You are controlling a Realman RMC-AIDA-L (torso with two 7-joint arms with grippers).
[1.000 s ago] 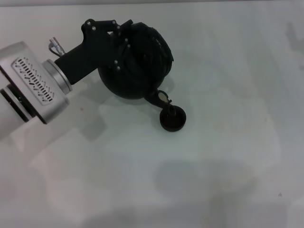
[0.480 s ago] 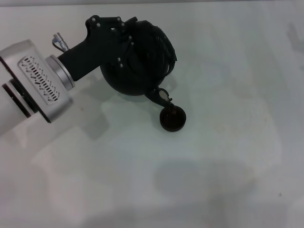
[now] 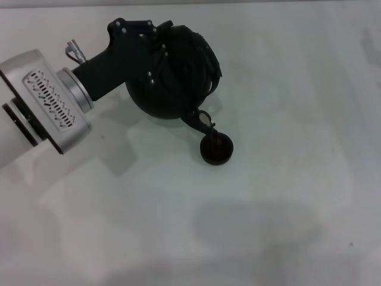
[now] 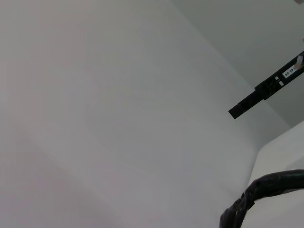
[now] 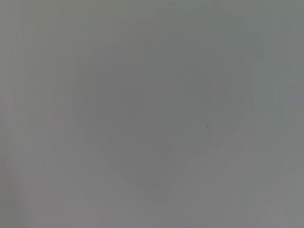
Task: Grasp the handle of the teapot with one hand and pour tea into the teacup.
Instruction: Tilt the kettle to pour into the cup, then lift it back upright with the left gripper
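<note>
**One hand on the teapot, pouring in progress**

One arm is at work in the head view: the left hand (image 3: 156, 52) is clamped on the handle (image 3: 199, 50) of the teapot (image 3: 172, 77), which is held tilted above the white bench (image 3: 286, 196). The spout (image 3: 201, 121) is brought down right over the far rim of the teacup (image 3: 216, 148), which stands on the bench just beside and below the pot. The pouring step is judged to be in hand; whether tea is flowing cannot be made out, though a brownish sheen is seen inside the cup.

From the left wrist view only a curved stretch of the rough dark handle (image 4: 266, 192) is seen against pale surfaces, together with a thin black bar (image 4: 266, 90).

Nothing but a blank grey field is given by the right wrist view; the right hand is not seen anywhere.

Next, the tilt is best held steady with the spout kept over the cup, then the pot righted gently before the cup overfills.
</note>
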